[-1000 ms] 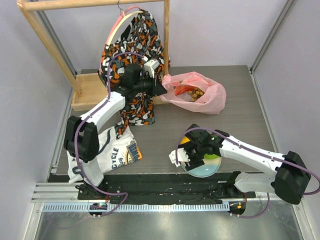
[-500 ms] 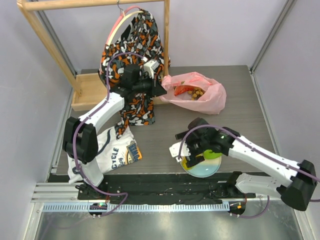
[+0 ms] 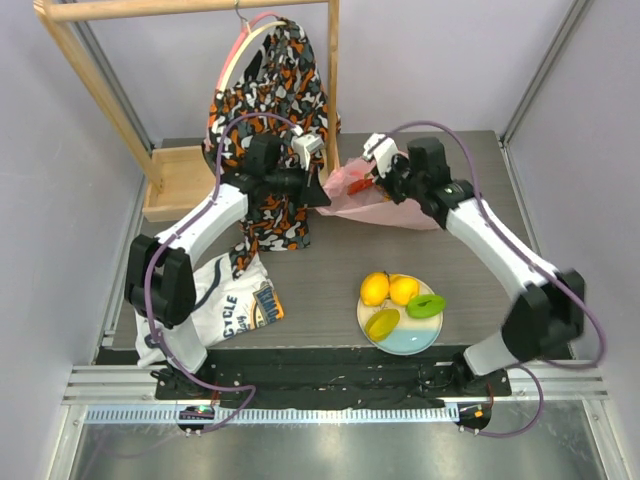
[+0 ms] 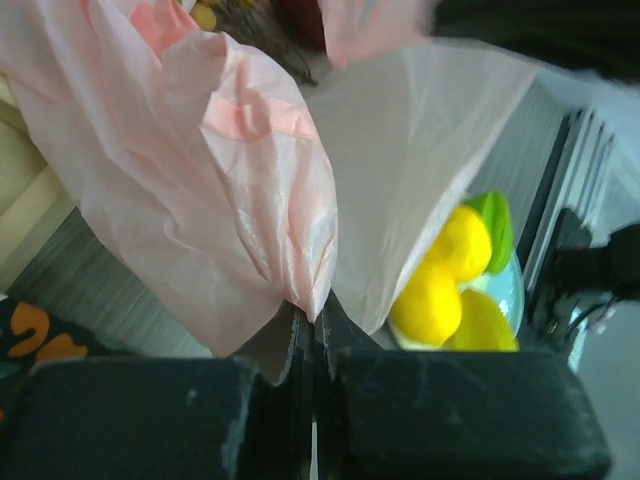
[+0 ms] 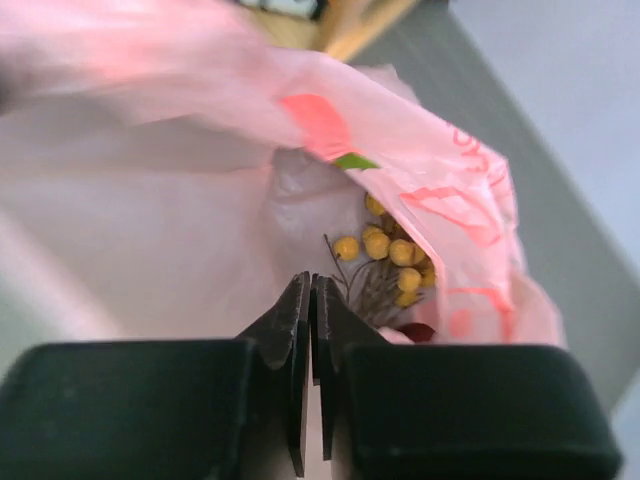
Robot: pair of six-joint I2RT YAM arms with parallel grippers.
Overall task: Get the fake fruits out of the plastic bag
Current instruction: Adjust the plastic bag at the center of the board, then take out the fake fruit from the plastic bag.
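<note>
- At the far middle of the table (image 3: pixel 330 270): one pink bag (image 3: pixel 398 212), crumpled, mouth open.
- Inside the bag, seen from the right wrist: one grape bunch (image 5: pixel 385 262); one dark red piece (image 5: pixel 418 330) just below it, mostly hidden.
- Left gripper (image 4: pixel 312 325): clamped on a fold at the bag's left edge.
- Right gripper (image 5: pixel 310 295): at the bag's mouth, tips well above the grapes, jaws almost together; whether they pinch anything cannot be told.
- Near edge, well apart from the bag: one round plate (image 3: pixel 405 342).
- On the plate: two lemons (image 3: pixel 375 288) (image 3: pixel 404 290) side by side, one green piece (image 3: pixel 426 305), one yellow-green piece (image 3: pixel 382 323).
- Far left: one patterned garment (image 3: pixel 265 90) hanging from one wooden rack (image 3: pixel 190 8).
- Near left: one printed white cloth (image 3: pixel 225 295), lying flat.
</note>
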